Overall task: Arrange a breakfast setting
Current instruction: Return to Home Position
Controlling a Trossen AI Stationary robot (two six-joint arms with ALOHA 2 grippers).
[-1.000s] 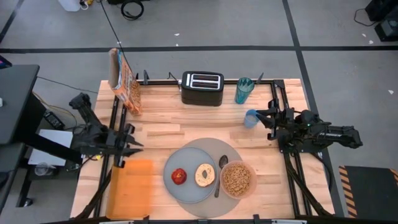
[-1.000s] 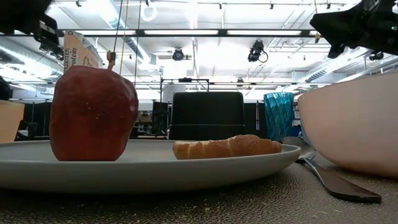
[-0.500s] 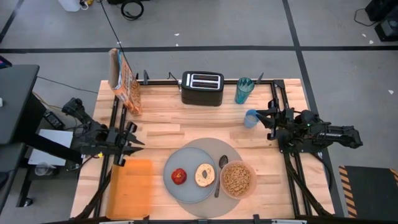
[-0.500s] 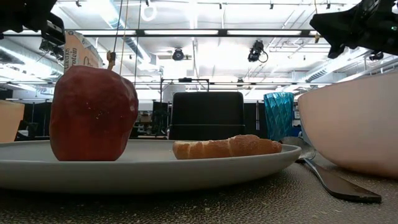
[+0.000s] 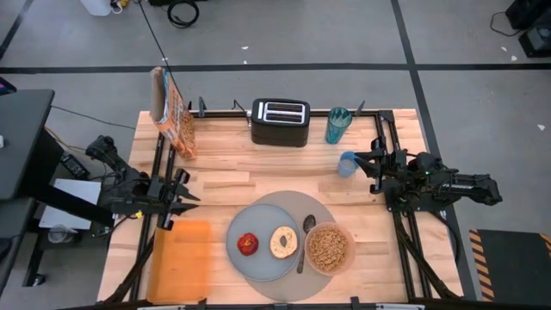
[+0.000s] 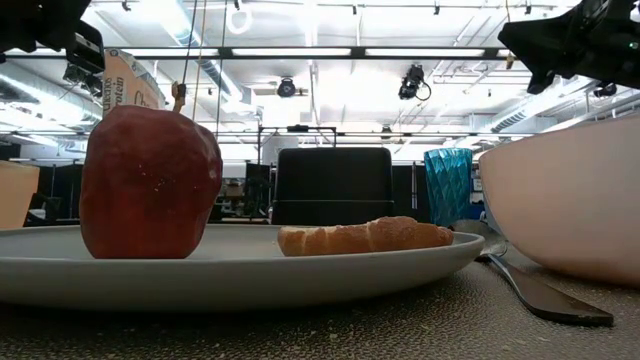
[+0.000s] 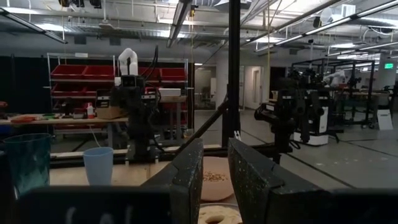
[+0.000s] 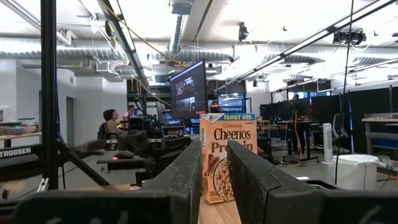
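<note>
A round grey mat (image 5: 323,209) lies at the table's near middle. A smaller grey plate (image 5: 263,263) rests on it, carrying a red apple (image 5: 248,244) standing upright and a bagel (image 5: 283,242) lying flat. On the mat to the plate's right lie a metal spoon (image 5: 303,239) and a pink bowl (image 5: 328,248) full of cereal. My left gripper (image 5: 188,201) hovers at the table's left edge, and my right gripper (image 5: 363,164) at the right edge. Both are raised and open by a narrow gap, with nothing between the fingers (image 7: 249,180) (image 8: 249,177).
A black toaster (image 5: 280,121), a teal tumbler (image 5: 337,125) and a cereal box (image 5: 172,112) stand along the far edge. A small blue cup (image 5: 347,164) stands just in front of my right gripper. A flat orange tray (image 5: 182,258) lies near left. A person (image 8: 112,124) sits in the room beyond.
My left arm has swung a little about its base: its rear part has shifted toward the table's left and near side, while its gripper stays at the left edge. The setting on the mat has not moved.
</note>
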